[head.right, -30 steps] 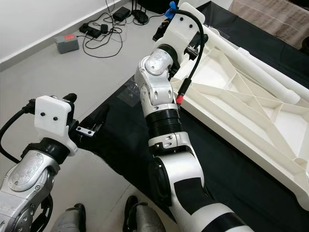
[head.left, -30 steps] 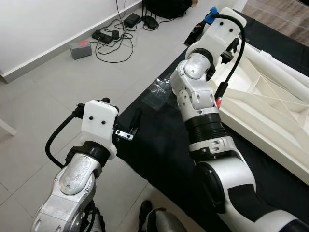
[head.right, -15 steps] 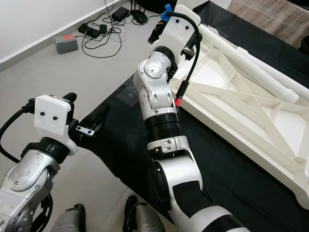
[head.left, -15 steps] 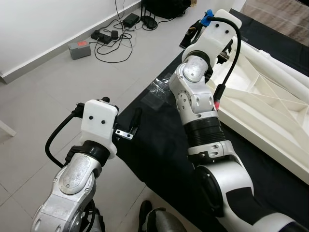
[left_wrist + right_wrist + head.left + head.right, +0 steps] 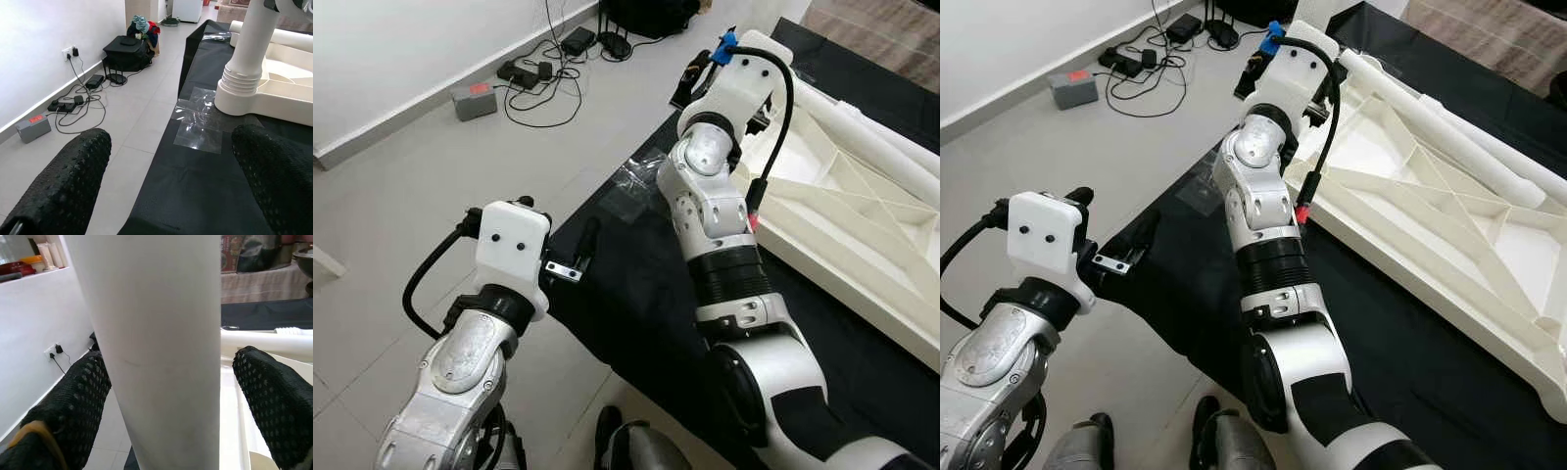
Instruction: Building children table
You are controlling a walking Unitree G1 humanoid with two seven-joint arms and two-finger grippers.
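Note:
The white table top (image 5: 1400,211) lies upside down on a black cloth (image 5: 636,304). One white leg (image 5: 250,54) stands upright in its near corner socket. My right gripper (image 5: 171,377) is open and straddles that leg (image 5: 156,357), with one black finger (image 5: 73,396) on each side; one finger (image 5: 687,86) shows past the wrist in the eye views. Two more white legs (image 5: 1449,122) lie along the top's far side. My left gripper (image 5: 586,242) hovers open and holds nothing at the cloth's near left edge.
Clear plastic wrap (image 5: 200,122) lies on the cloth beside the leg's base. Cables and power strips (image 5: 533,73), a grey box (image 5: 475,100) and a black bag (image 5: 128,51) sit on the tiled floor by the white wall.
My right wrist has swung a little to the left around the upright leg. The left arm has stayed where it was.

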